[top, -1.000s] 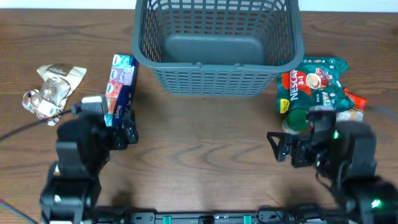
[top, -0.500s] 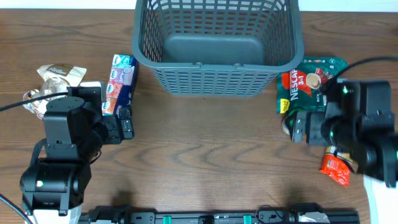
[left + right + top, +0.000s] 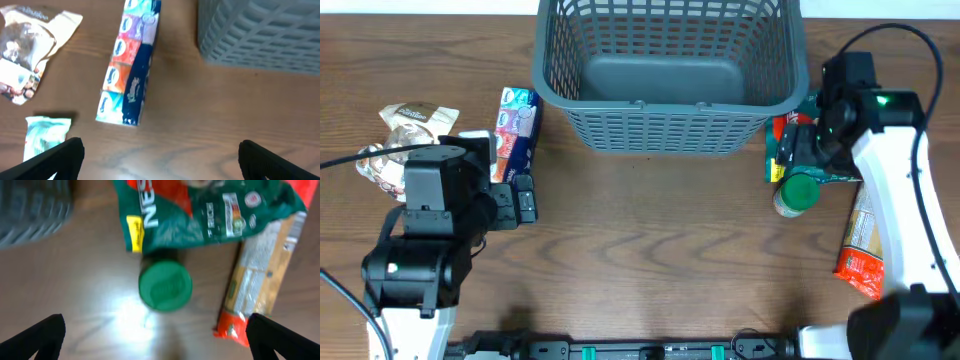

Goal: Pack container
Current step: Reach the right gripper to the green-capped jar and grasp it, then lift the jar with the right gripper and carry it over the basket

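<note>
The dark grey lattice basket stands empty at the back centre; its corner also shows in the left wrist view. My left gripper is open and empty just in front of a multicoloured tissue pack, which the left wrist view shows lying ahead of the fingers. My right gripper is open and empty above a green-lidded jar and a green and red Nescafe packet, right of the basket.
A crumpled snack bag and a small teal packet lie at the left. A long tan and orange packet lies at the right, partly under my right arm. The green-lidded jar also shows in the overhead view.
My right arm swung from the table's front up to the Nescafe packet beside the basket, uncovering the orange packet. My left arm shifted slightly back toward the tissue pack.
</note>
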